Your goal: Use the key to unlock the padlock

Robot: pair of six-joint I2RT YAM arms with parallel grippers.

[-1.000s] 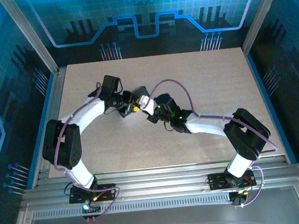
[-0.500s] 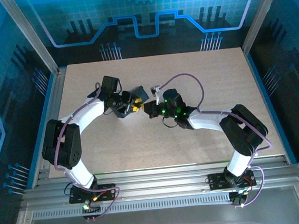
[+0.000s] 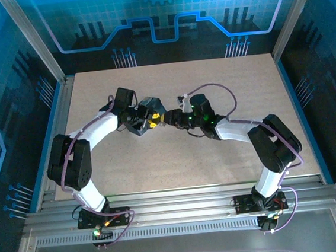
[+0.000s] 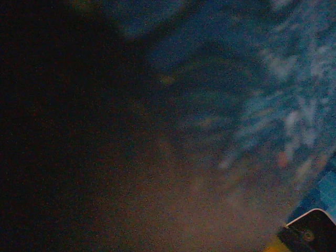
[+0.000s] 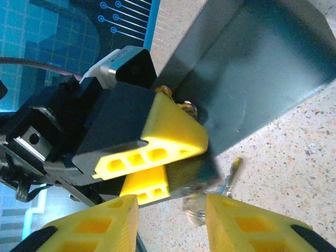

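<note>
My left gripper [image 3: 150, 121] is shut on the lower edge of the dark patterned box [image 5: 252, 68], holding it tilted off the table; its yellow fingers [image 5: 173, 131] show in the right wrist view. Under that edge hangs a small dark blurred piece, perhaps the padlock [image 5: 210, 167], with a silvery ring [image 5: 197, 206] below it. A thin metal key [image 5: 233, 170] sticks out beside them. My right gripper [image 5: 170, 223] is open, its fingers on either side of the silvery ring without touching it. In the top view the right gripper [image 3: 170, 119] faces the left one closely.
The box's blue swirl face [image 4: 252, 105] sits right against the left wrist camera. Bare speckled table [image 5: 294, 173] lies below and to the right of the box. Both arms meet at the middle of the table [image 3: 241, 77], with free room all round.
The right wrist has turned almost in place. The left gripper has turned the box a little to the left.
</note>
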